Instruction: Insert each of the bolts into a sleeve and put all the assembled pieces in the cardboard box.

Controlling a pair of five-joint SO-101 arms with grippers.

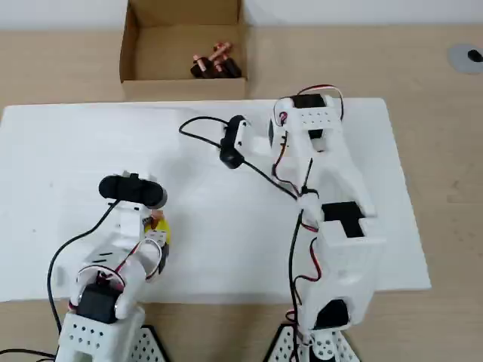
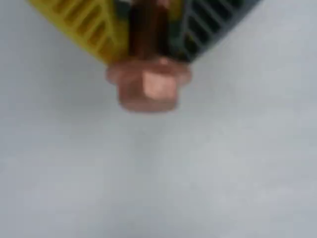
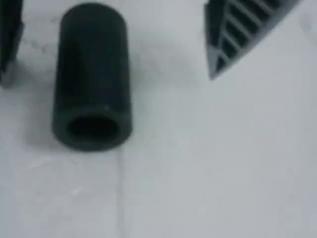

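so, left end effector is clamped on a copper bolt. a yellow finger is on one side of the shank and a dark one on the other. the hex head pokes out past the tips, over the white sheet. can't tell if the head touches the sheet or just hangs above it. in the high view that end effector is in the lower left of the frame, over the sheet and close to its own arm's base.

right end effector is open, fingers wide apart. the black sleeve lies on its side on the sheet between them, hollow end facing the camera. it's a lot nearer one finger than the other and touching neither.

in the high view the right arm runs up the right half of the frame, with its wrist over the upper middle of the sheet.

the box is top centre-left, on the wooden tabletop right at the sheet's upper edge. a few assembled pieces are bunched in its lower right corner, black sleeves with copper bolts in them.
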